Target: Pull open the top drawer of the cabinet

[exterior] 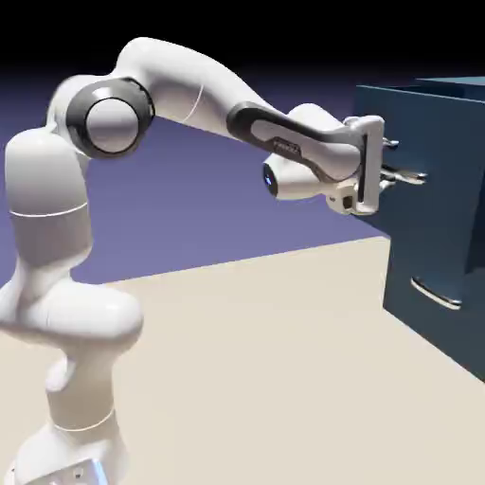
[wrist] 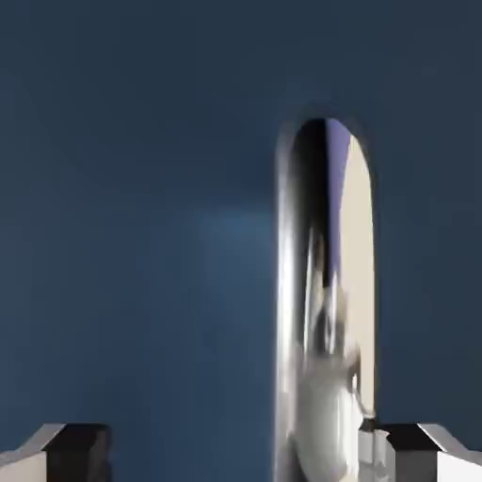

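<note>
The dark navy cabinet (exterior: 445,322) stands at the exterior view's right. Its top drawer (exterior: 431,133) has its front a little further toward the arm than the lower drawer's front. My gripper (exterior: 402,161) is level with the top drawer and right at its face, fingers pointing into it. In the hand view the drawer front (wrist: 141,235) fills the picture. The silver bar handle (wrist: 325,282) runs up the frame between my two fingertips, close against the right fingertip (wrist: 428,452) and far from the left one. The gripper (wrist: 245,454) is open around the handle.
The lower drawer's silver handle (exterior: 436,295) shows below my hand. The beige table (exterior: 265,360) stretches from the robot's base to the cabinet's foot.
</note>
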